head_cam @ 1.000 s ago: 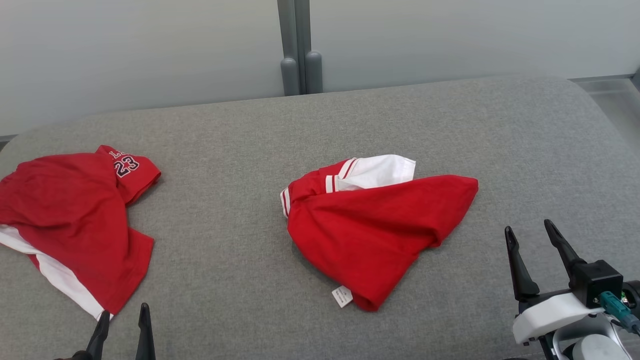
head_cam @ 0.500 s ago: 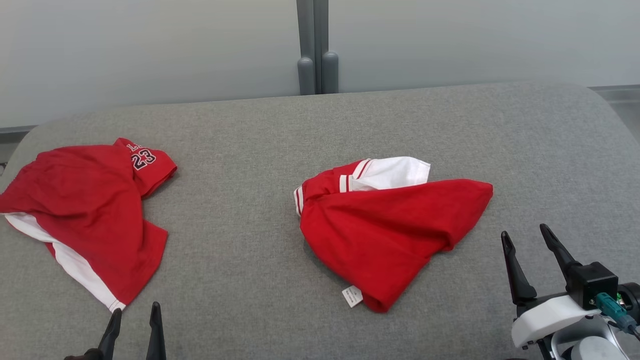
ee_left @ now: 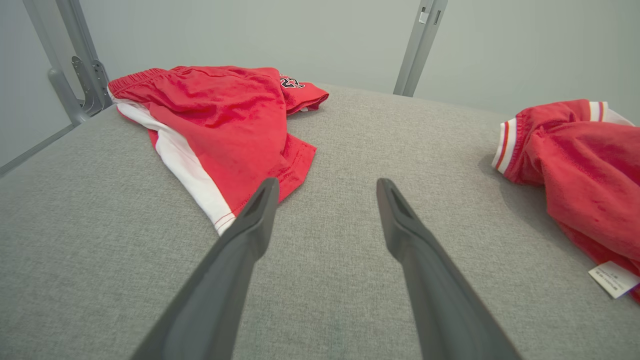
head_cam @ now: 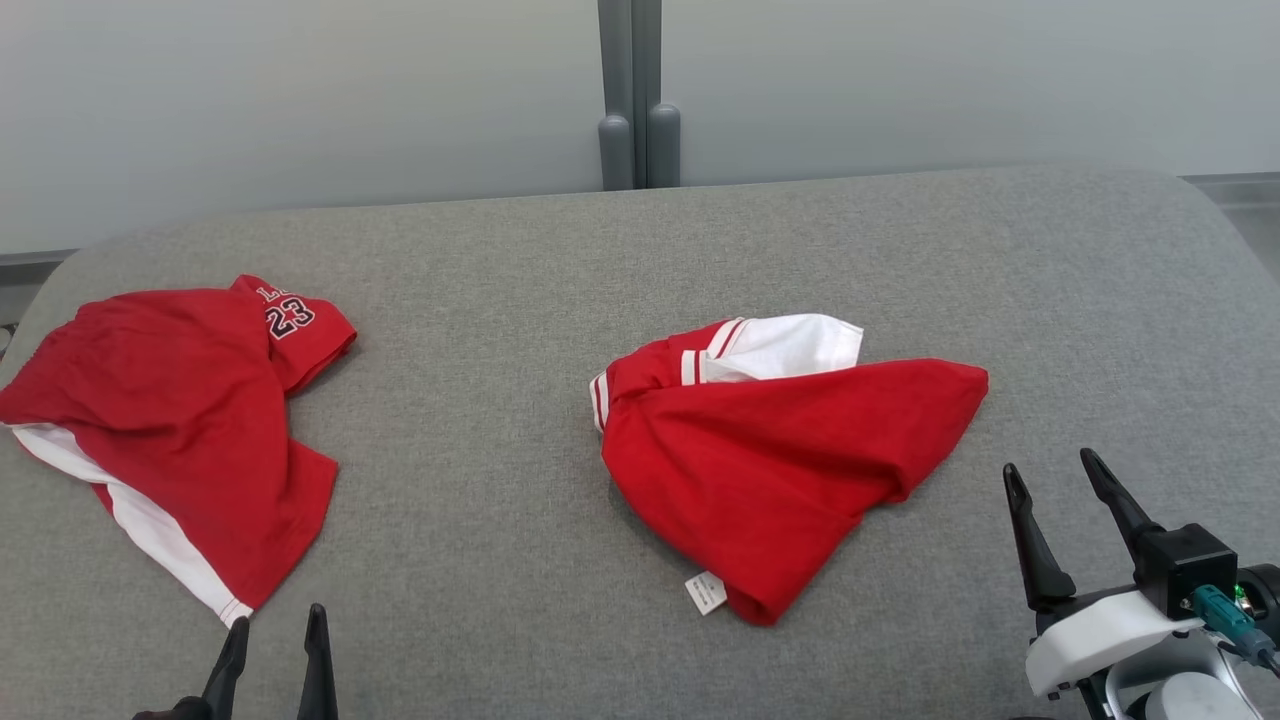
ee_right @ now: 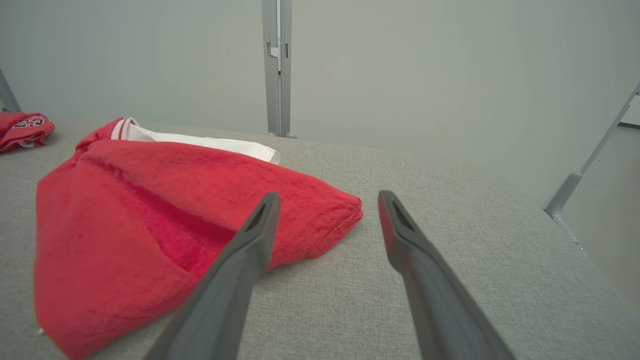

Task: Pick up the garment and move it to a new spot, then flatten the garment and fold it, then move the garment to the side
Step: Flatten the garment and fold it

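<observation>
Lying crumpled on the grey worktop [head_cam: 480, 480] were two garments: one red shirt [head_cam: 780, 470] with white trim, and one pair of red shorts [head_cam: 170, 400] marked 23, well to the shirt's left. Two hands hung nearer the robot than the shirt, fingers spread and empty: the left hand [head_cam: 278, 615] far to the shirt's left, the right hand [head_cam: 1048, 462] near its right corner.

number "23" | on red shorts [head_cam: 180, 420] | white tag [head_cam: 706, 592] on red shirt [head_cam: 780, 460]: unreadable
</observation>
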